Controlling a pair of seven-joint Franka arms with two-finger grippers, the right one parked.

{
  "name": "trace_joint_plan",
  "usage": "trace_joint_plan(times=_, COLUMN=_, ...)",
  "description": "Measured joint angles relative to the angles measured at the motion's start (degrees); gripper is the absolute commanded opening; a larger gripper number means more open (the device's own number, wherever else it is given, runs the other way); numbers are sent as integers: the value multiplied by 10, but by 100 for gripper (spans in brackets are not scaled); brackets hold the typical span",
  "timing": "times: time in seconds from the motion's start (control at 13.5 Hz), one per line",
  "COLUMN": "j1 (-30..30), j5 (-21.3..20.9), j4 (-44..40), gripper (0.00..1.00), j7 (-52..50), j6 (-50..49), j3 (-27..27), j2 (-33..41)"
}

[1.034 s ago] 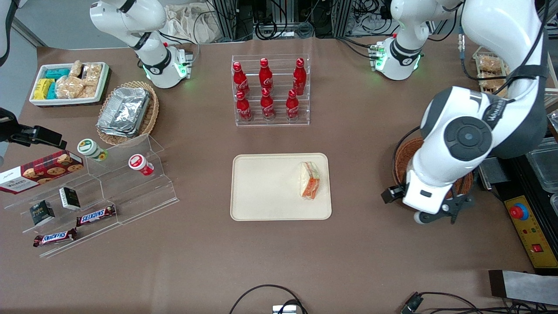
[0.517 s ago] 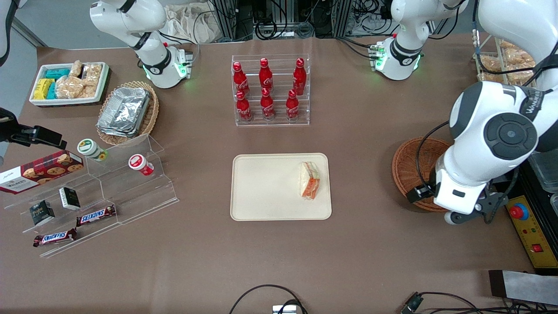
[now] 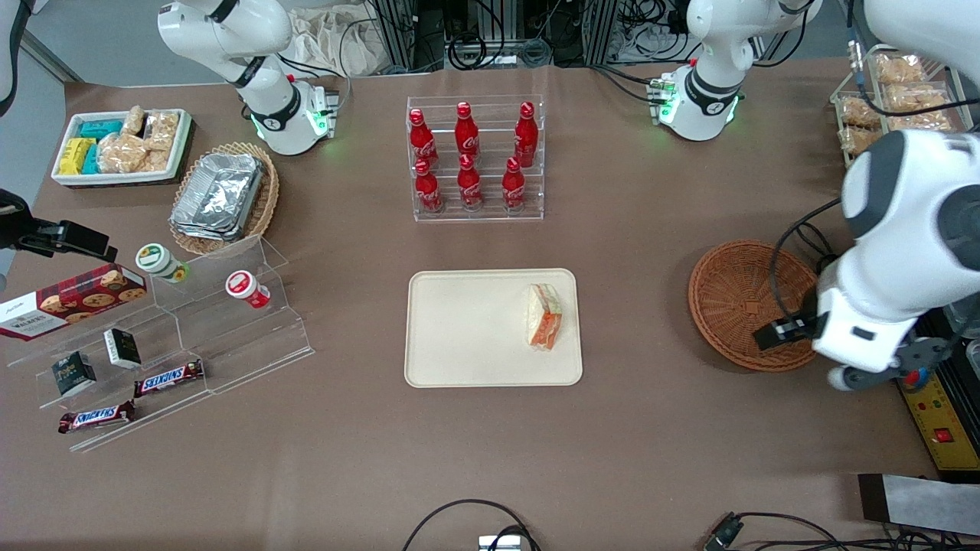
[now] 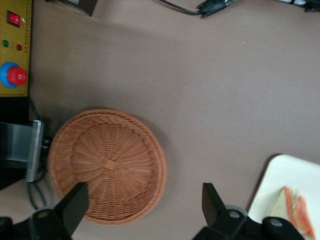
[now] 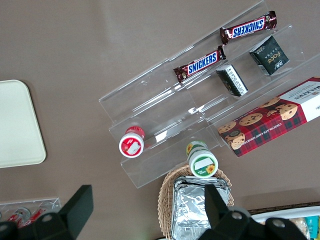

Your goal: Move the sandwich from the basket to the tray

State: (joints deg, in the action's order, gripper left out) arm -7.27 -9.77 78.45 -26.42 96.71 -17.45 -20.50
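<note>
The sandwich (image 3: 543, 316) (image 4: 295, 210), white bread in clear wrap with orange filling showing, lies on the cream tray (image 3: 459, 329) (image 4: 285, 175), near the tray's short edge that faces the basket. The round reddish-brown wicker basket (image 3: 739, 295) (image 4: 107, 165) holds nothing. My left gripper (image 3: 877, 369) (image 4: 144, 192) hangs above the table by the basket's rim, toward the working arm's end and well away from the tray. It is open, fingers spread wide with nothing between them; one finger (image 4: 77, 197) is over the basket's rim, the other over bare table.
A clear rack of red bottles (image 3: 475, 157) stands farther from the camera than the tray. A yellow control box with a red button (image 3: 930, 405) (image 4: 15, 75) sits beside the basket. A wire rack of bagged snacks (image 3: 896, 99) and stepped acrylic shelves (image 3: 176, 337) stand at the table's ends.
The left arm has swung away from the tray toward the working arm's end, uncovering most of the basket. The sandwich has stayed where it lies on the tray.
</note>
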Motion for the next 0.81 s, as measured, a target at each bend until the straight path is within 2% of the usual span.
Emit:
trace_joint_plan(times=0.15, j1=30, j5=32, j4=26, gripper=100, j7=73, j6=0, j3=80, j2=39)
trace_joint_plan(times=0.22, j1=35, j5=38, j4=39, gripper=100, j7=95, j6=0, j3=96, j2=58)
trace_joint_plan(times=0.59, j1=43, j5=41, j4=92, gripper=100, j7=118, j6=0, j3=104, j2=130)
trace_joint_plan(times=0.81, j1=43, j5=56, j4=116, gripper=100, j7=118, j6=-2, j3=105, j2=167)
